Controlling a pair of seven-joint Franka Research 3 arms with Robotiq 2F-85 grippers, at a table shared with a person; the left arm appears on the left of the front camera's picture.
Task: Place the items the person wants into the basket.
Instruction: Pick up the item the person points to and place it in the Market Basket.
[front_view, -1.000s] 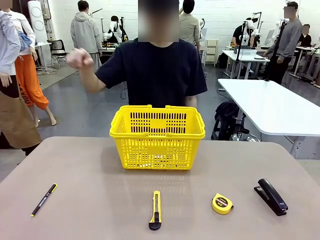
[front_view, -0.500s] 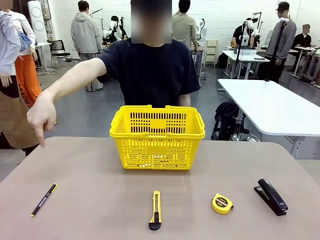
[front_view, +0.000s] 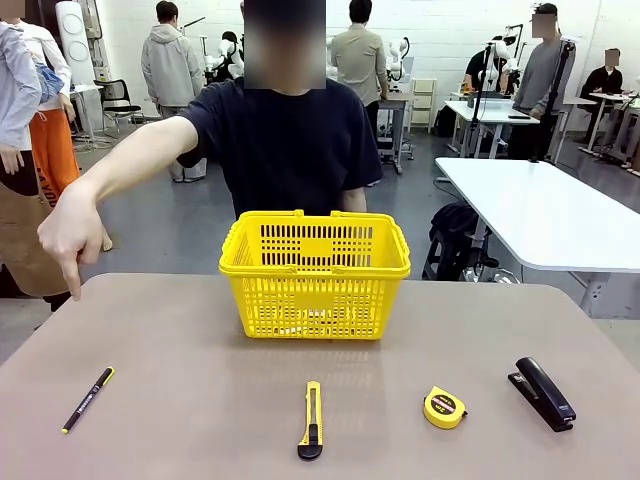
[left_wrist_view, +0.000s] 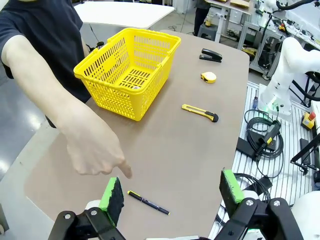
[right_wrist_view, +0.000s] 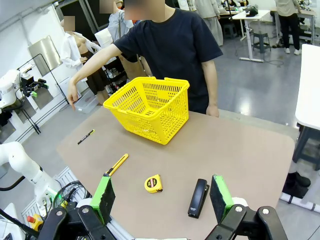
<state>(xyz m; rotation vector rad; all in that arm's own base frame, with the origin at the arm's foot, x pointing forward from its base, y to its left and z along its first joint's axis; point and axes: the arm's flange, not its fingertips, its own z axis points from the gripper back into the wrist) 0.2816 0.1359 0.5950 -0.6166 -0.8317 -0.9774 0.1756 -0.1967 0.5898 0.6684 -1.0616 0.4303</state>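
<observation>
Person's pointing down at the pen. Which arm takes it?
Left. The pen lies far to the robot's left, just ahead of the open left gripper; the right gripper, also open, faces the stapler at the other end.

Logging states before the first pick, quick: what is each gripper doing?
Left gripper: open, holding nothing.
Right gripper: open, holding nothing.

A large workshop, brightly and evenly lit, with white walls (front_view: 440, 30) and a smooth grey floor (front_view: 170, 225). A matte brown worktop (front_view: 200, 420) fills the foreground. A long white table (front_view: 540, 215) stands at right; more white tables (front_view: 495, 112) and a black chair (front_view: 117, 97) stand farther back.
</observation>
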